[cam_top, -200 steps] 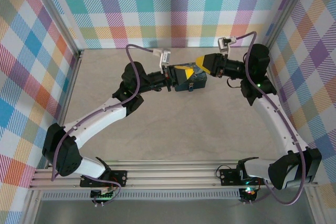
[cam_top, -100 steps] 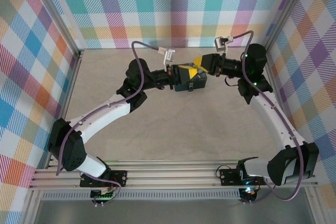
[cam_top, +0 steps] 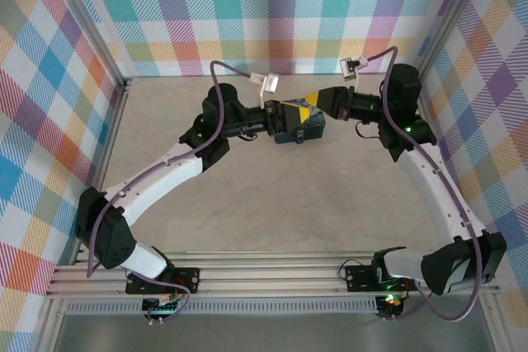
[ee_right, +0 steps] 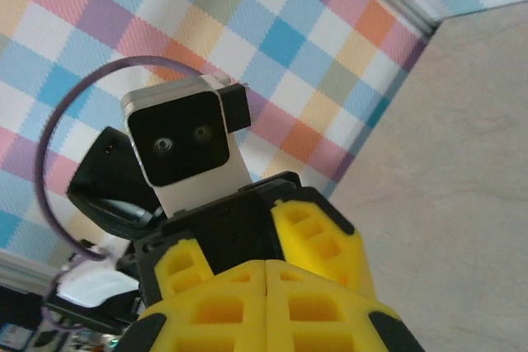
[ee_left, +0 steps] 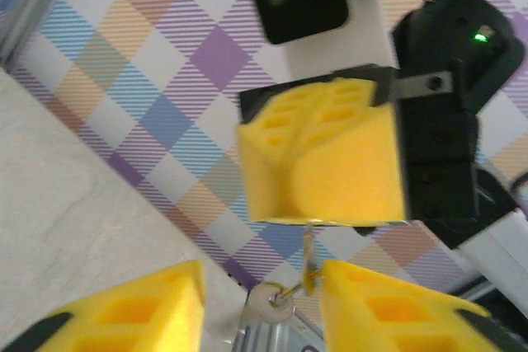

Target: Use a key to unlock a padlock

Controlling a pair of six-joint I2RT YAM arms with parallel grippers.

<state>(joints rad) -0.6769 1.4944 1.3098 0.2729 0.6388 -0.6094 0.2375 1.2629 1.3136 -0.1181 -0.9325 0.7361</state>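
Two right gripper (ee_right: 266, 276) pads pressed together; ring (ee_left: 269, 299) below blurred, cropped.

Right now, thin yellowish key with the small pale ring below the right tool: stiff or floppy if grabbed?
Probably stiff: the thin yellowish key hangs from the shut right tool near the small pale ring. Likely light: it looks very thin beside the yellow foam pads.

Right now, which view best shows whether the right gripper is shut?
Right wrist: the right gripper, yellow fingers meeting along one seam, is shut. Left wrist shows it from the front, a thin key hanging from it near a ring. Top external shows it small, by the tin.
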